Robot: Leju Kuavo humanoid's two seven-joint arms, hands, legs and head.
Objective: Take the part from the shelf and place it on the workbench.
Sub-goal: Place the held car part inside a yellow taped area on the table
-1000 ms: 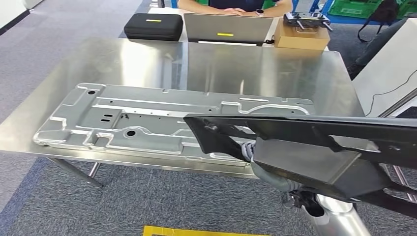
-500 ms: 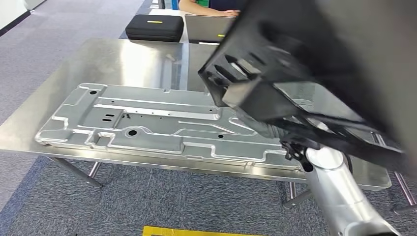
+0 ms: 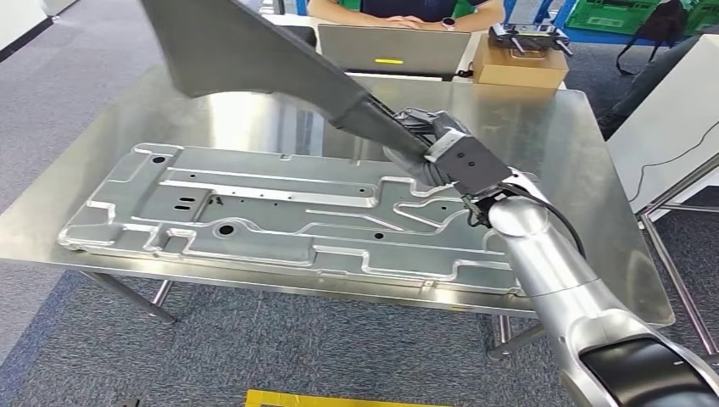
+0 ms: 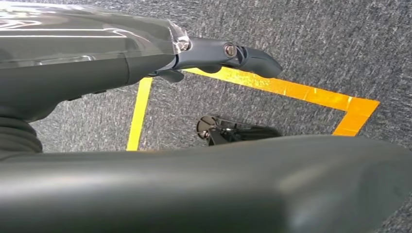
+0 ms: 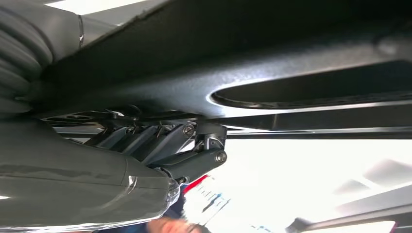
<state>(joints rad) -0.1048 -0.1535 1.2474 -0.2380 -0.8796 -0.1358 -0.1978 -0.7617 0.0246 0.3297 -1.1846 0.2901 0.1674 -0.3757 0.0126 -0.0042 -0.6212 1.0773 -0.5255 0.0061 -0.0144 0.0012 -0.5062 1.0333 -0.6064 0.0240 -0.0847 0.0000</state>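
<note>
A long dark grey part (image 3: 246,51) slants up and to the left above the steel workbench (image 3: 526,119). My right hand (image 3: 428,144) grips its lower end over the bench's middle right. In the right wrist view the fingers (image 5: 160,145) curl against the part's black ribbed underside (image 5: 272,63). A large stamped metal panel (image 3: 254,212) lies flat on the bench beneath the part. My left hand (image 4: 87,73) hangs over carpet with its fingers apart, holding nothing.
A person (image 3: 398,10) sits at the far side behind a laptop (image 3: 392,49), beside a cardboard box (image 3: 519,64). A white slanted board (image 3: 670,110) stands right of the bench. Yellow tape (image 4: 291,90) marks the carpet below.
My right arm has reached forward over the bench. The part has swung from low at the front right up and leftward, above the panel.
</note>
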